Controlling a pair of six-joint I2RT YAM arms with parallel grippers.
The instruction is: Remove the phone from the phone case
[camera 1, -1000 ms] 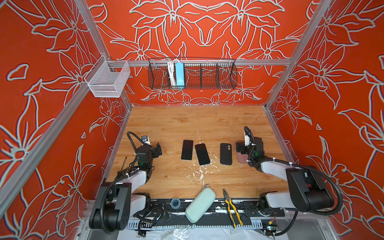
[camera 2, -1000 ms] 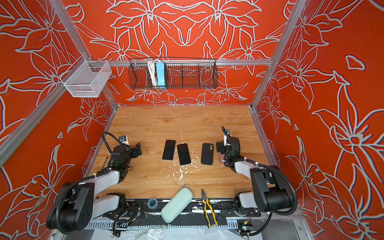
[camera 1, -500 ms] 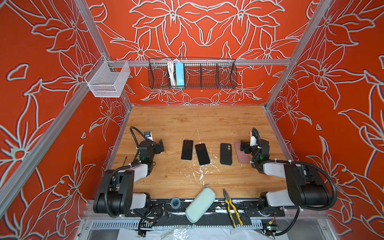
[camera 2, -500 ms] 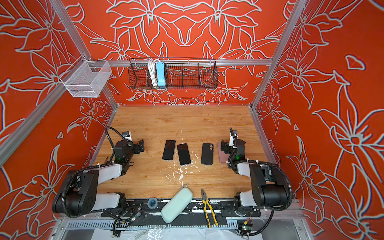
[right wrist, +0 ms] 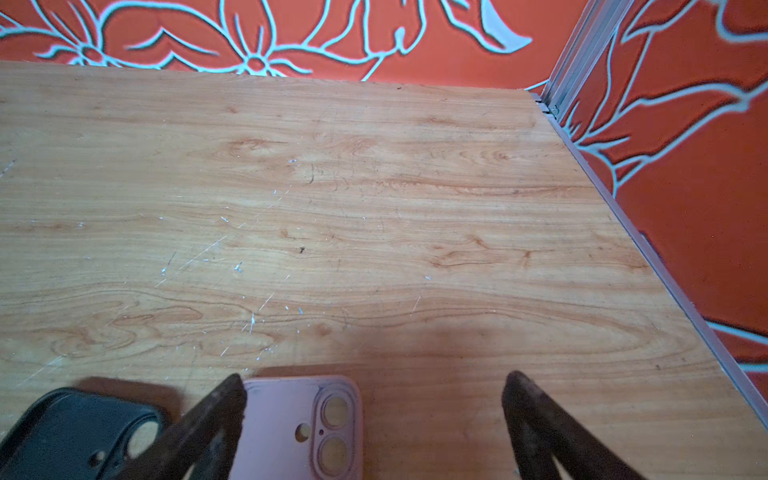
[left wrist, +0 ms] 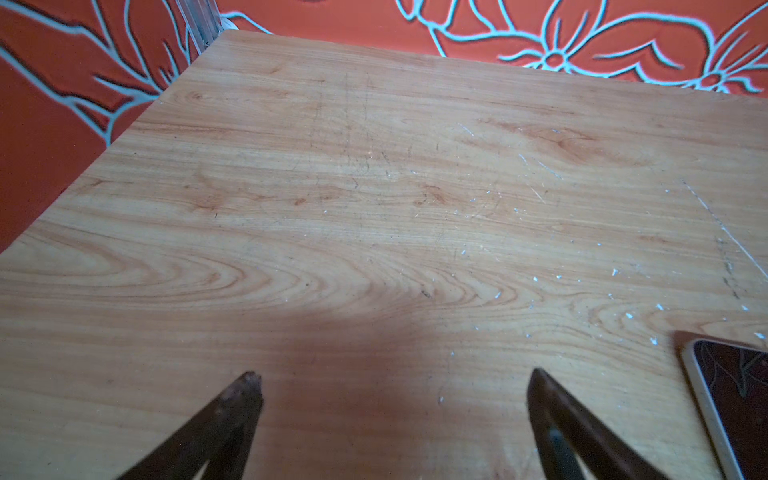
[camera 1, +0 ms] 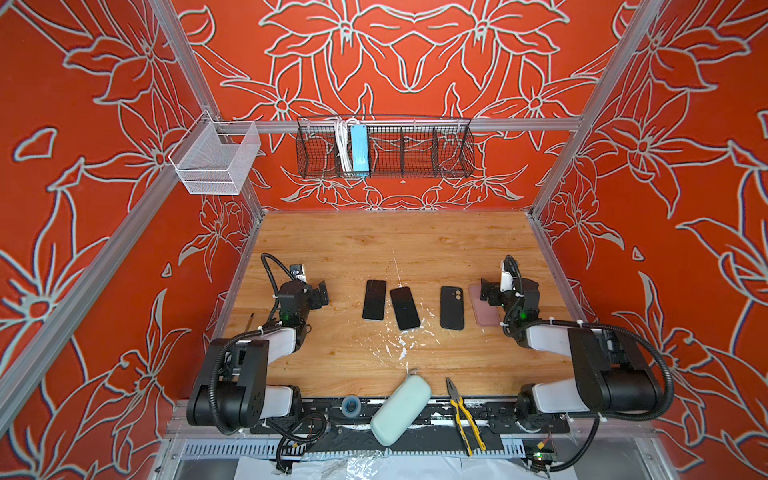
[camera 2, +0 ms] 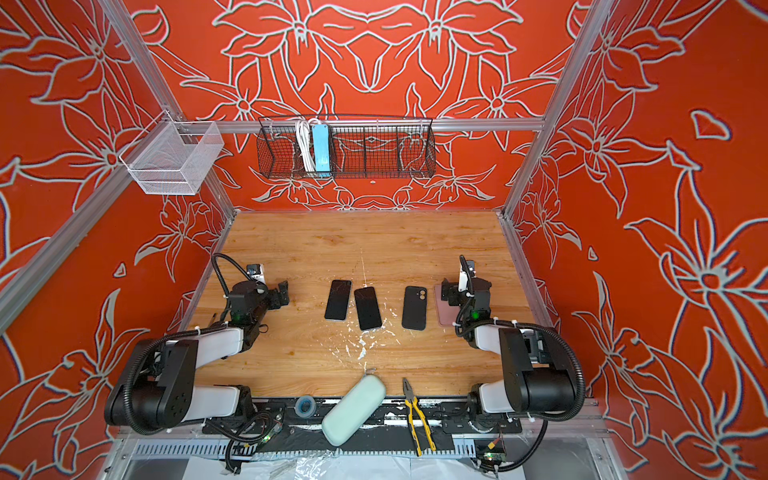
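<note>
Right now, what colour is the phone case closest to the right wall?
Pale pink. The soft rubbery phone case shows best in the right wrist view.

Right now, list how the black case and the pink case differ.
Colour: the black case is dark, the pink case pale pink.
Place: the black case lies beside the phones, the pink case right of it.
Cover: the open right tool overlaps the pink case from above; the black case is clear.
Both lie flat, camera cutouts at their far ends.
</note>
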